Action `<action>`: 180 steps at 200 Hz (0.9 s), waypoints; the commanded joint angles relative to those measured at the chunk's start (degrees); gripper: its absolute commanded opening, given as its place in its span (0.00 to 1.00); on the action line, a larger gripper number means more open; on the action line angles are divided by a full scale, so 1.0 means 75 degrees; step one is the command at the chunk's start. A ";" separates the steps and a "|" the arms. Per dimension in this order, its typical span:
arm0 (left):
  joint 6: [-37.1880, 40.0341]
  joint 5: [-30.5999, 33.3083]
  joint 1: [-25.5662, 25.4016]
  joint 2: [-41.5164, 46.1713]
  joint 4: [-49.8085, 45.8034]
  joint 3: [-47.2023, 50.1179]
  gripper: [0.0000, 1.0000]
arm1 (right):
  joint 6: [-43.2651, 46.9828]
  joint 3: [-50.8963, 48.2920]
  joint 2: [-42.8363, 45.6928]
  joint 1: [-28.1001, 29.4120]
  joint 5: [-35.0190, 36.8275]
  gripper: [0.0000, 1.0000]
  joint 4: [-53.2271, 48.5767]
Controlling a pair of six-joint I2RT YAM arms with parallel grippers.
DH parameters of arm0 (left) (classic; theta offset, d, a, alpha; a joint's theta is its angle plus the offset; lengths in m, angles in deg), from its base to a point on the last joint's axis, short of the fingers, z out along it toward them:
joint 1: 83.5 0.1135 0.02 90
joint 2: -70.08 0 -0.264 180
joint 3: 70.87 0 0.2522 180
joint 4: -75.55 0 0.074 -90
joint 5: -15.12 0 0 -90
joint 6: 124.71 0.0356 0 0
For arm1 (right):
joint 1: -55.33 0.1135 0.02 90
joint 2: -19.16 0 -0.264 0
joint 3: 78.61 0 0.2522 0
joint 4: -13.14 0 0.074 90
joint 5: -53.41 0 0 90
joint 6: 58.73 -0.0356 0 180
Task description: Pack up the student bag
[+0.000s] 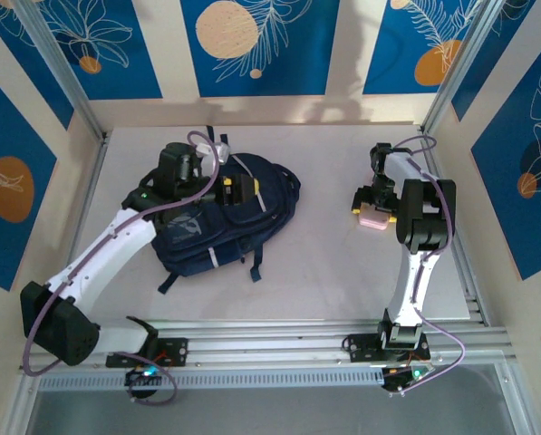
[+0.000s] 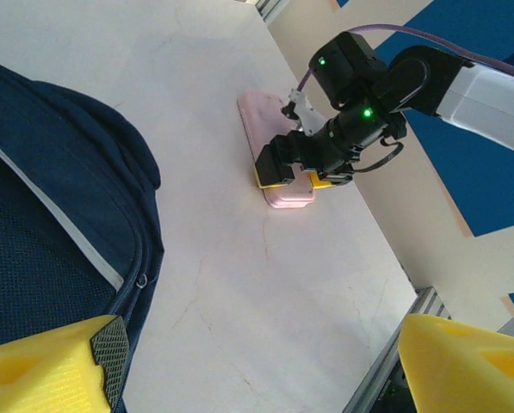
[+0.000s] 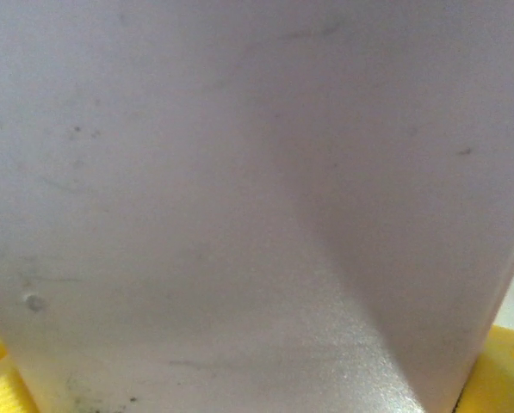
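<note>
Currently, the bag lies flat on the table, left of centre and in front of the left arm's base. Its narrow end points toward the table's right side, and its dark straps trail toward the near edge. In the left wrist view you see the bag's navy fabric, a grey stripe and dark mesh on the left of the picture.

Note the left gripper: it hangs over the bag's upper part, near the rim facing the right arm. Its jaws stand wide apart, with nothing clamped. In the left wrist view one yellow finger sits over the bag's edge and the other over the table's near border, with bare table between them.

Look right for the pink case. It lies flat on the table, well apart from the bag. The right gripper is down on it, wrist pointed at the table. From the left wrist view, the right gripper's yellow tips straddle the nearer end of the case. In the right wrist view the case spans the gap between the fingertips. You cannot tell whether the pads are pressing on the case or only flanking it.
</note>
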 commanded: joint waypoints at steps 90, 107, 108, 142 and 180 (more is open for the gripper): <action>-0.1361 -0.0271 0.0146 -0.1684 -0.0236 -0.1058 1.00 | -0.0798 -0.1095 0.3023 0.2664 -0.0744 0.84 0.0831; -0.1293 -0.0439 0.0146 -0.2278 -0.0444 -0.1616 1.00 | -0.0814 -0.1420 0.3385 0.3203 -0.0956 0.84 0.1041; -0.1278 -0.0442 0.0146 -0.2312 -0.0459 -0.1645 1.00 | -0.0813 -0.1439 0.3407 0.3234 -0.0968 0.84 0.1053; -0.1454 -0.1511 0.0147 -0.3556 -0.0302 -0.2626 1.00 | -0.0695 -0.2202 0.4228 0.4067 -0.1470 0.84 0.1627; -0.2163 -0.2345 0.0090 -0.4501 0.0284 -0.3052 0.98 | -0.0659 -0.2560 0.4676 0.4603 -0.1714 0.84 0.1806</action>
